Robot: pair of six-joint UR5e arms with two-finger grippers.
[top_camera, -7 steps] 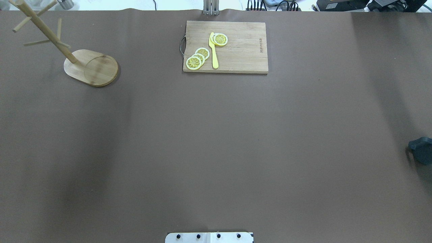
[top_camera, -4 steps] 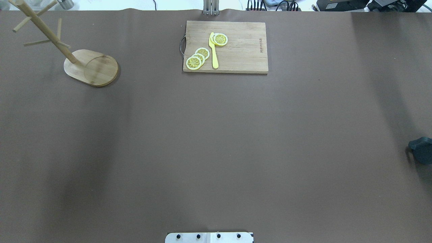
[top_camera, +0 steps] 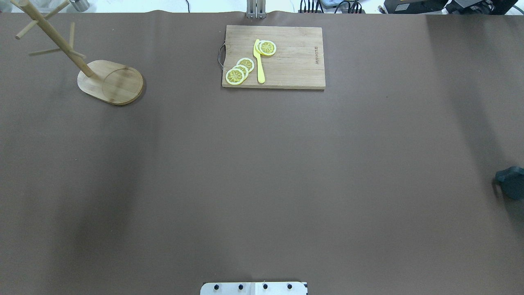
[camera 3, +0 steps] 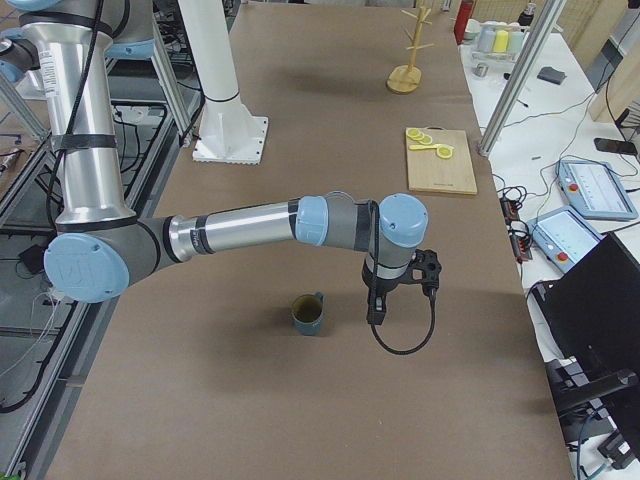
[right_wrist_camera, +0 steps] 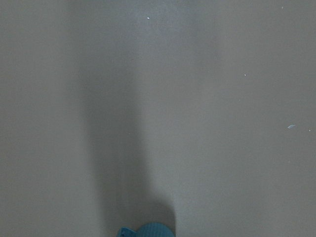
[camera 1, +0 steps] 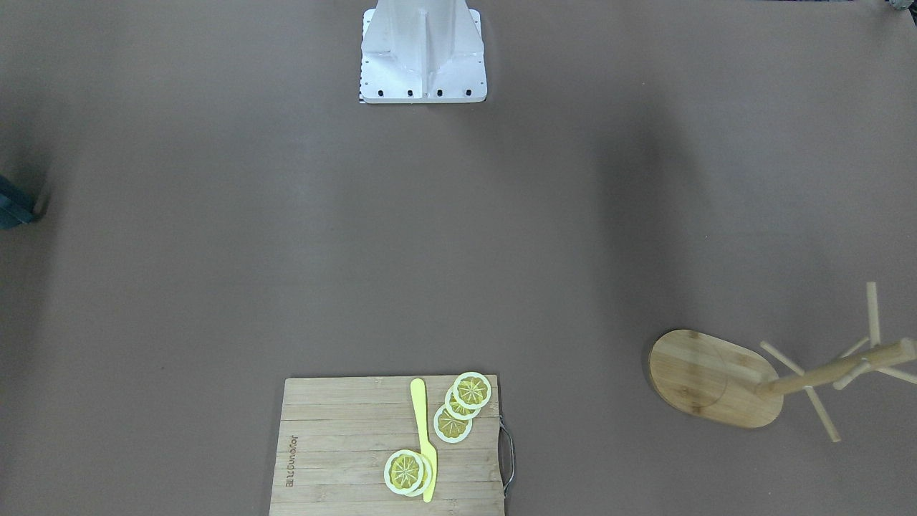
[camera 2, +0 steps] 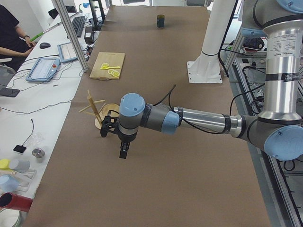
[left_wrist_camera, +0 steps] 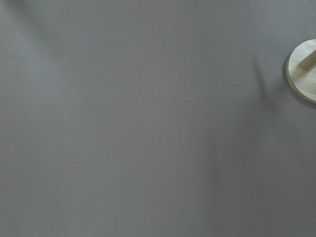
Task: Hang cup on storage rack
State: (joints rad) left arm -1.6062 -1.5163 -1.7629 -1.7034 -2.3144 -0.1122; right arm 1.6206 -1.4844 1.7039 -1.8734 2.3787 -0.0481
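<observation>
The cup (top_camera: 511, 182) is a dark blue-grey mug, upright at the table's right edge. It also shows in the exterior right view (camera 3: 308, 314) and at the bottom edge of the right wrist view (right_wrist_camera: 148, 230). The storage rack (top_camera: 109, 82), a wooden mug tree with bare pegs, stands at the far left and also shows in the front-facing view (camera 1: 709, 380). The right gripper (camera 3: 377, 315) hangs beside the cup, apart from it. The left gripper (camera 2: 123, 153) hangs near the rack (camera 2: 97, 111). I cannot tell if either is open or shut.
A wooden cutting board (top_camera: 273, 56) with lemon slices (top_camera: 239, 70) and a yellow knife (top_camera: 258, 61) lies at the far middle. The robot's white base (camera 1: 423, 54) stands at the near edge. Bottles and operator equipment sit beyond the table ends.
</observation>
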